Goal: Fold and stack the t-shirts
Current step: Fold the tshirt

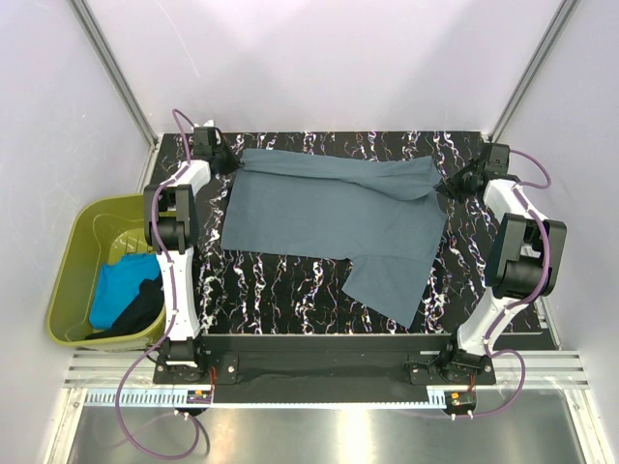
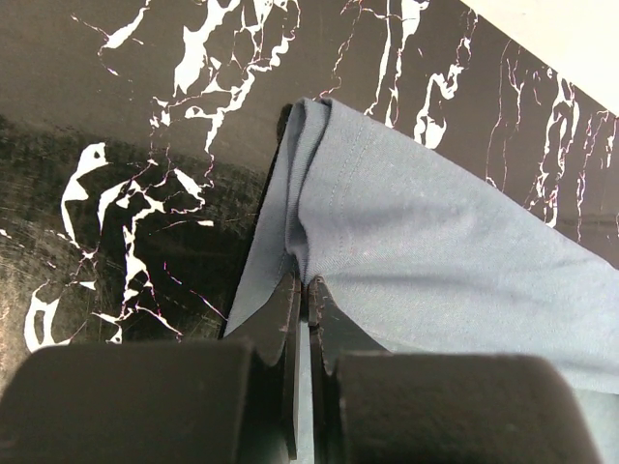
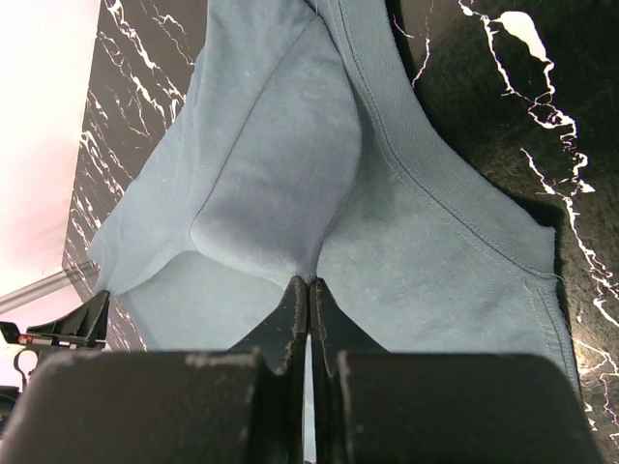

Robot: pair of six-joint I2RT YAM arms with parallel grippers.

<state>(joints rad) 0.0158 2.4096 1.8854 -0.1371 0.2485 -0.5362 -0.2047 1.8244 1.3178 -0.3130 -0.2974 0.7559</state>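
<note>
The slate grey-blue t-shirt [image 1: 329, 217] lies spread across the black marbled table, one sleeve hanging toward the front right. My left gripper [image 1: 230, 160] is shut on its far left corner, and the cloth [image 2: 406, 242] is pinched between the jaws in the left wrist view. My right gripper [image 1: 447, 184] is shut on its far right edge, and the cloth [image 3: 290, 184] bunches at the fingertips in the right wrist view. The turquoise t-shirt [image 1: 118, 286] and the black t-shirt [image 1: 141, 309] lie crumpled in the olive-green tub [image 1: 73, 266].
The olive-green tub stands off the table's left edge, beside the left arm. White walls and metal posts close in the back. The table's [image 1: 280, 290] front strip holds both arm bases.
</note>
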